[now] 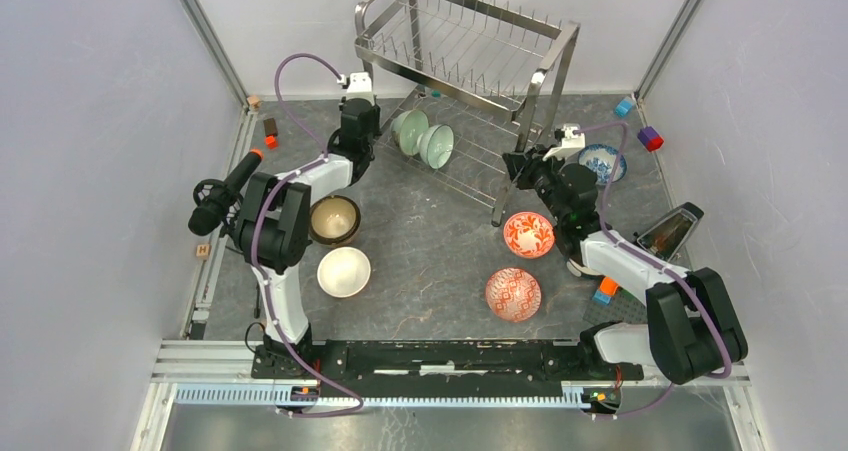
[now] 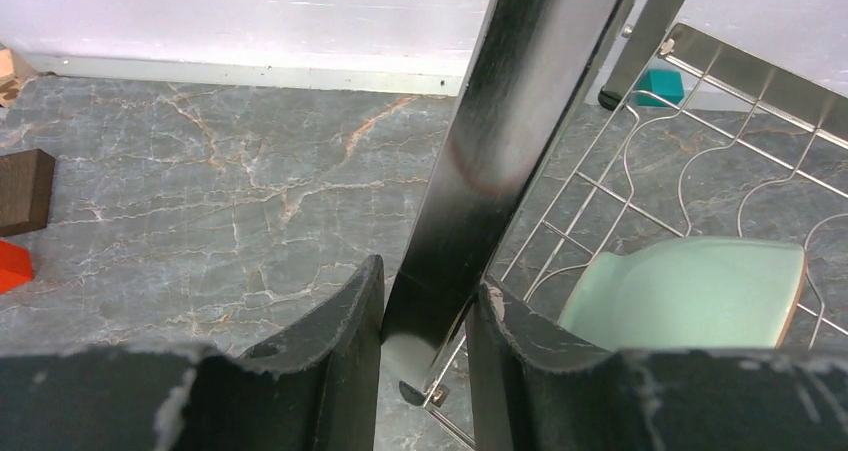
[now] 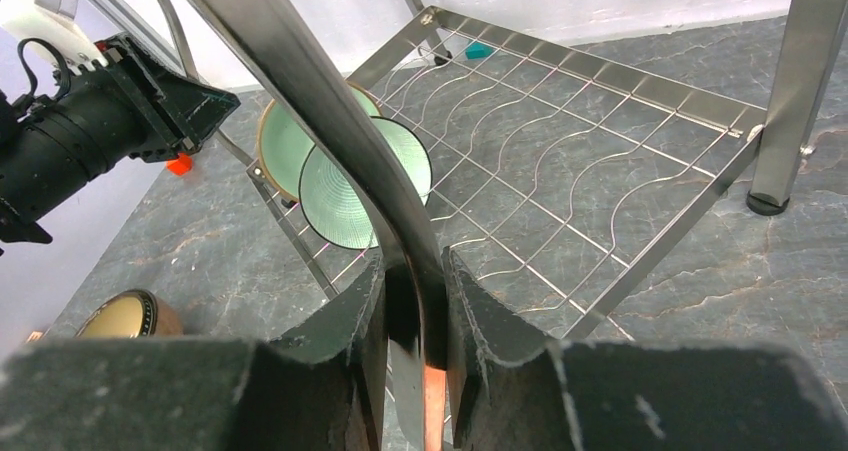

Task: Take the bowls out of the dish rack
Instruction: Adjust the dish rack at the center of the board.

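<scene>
The steel dish rack stands at the back middle. Two pale green bowls stand on edge on its lower tier; they also show in the right wrist view. My left gripper is shut on the rack's left leg. My right gripper is shut on the rack's front right leg. On the table lie a dark brown bowl, a white bowl, two red-orange bowls and a blue-and-white bowl.
A black microphone lies at the left. Toy blocks sit around: brown and red, blue, purple, orange, teal under the rack. A dark wedge-shaped object lies at the right. Walls enclose the table.
</scene>
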Controlling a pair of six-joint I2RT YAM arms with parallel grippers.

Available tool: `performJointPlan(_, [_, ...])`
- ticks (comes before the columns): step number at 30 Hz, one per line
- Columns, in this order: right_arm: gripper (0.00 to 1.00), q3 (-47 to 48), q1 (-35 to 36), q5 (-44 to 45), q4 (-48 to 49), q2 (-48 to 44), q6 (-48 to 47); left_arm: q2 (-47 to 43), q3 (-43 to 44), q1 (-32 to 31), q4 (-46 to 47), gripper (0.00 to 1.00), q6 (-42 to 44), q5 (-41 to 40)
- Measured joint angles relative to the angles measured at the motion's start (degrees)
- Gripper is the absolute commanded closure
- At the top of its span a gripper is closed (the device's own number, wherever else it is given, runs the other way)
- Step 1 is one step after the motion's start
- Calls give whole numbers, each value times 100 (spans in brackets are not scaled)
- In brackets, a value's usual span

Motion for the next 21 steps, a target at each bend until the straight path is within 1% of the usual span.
performJointPlan(6, [77, 2, -31, -7, -44, -24, -140, -402, -581, 11, 214, 98, 7, 20])
performJointPlan(11, [77, 70, -37, -90, -151, -22, -315, -1060, -1335, 31, 175, 98, -50, -2])
performJointPlan(18, [76, 275, -52, -273, -380, 72, -551, -2149, -2503, 28, 127, 98, -459, -114])
performJointPlan(21, [76, 352, -52, -308, -492, 96, -647, -2540, -2876, -7, 74, 98, -647, -160])
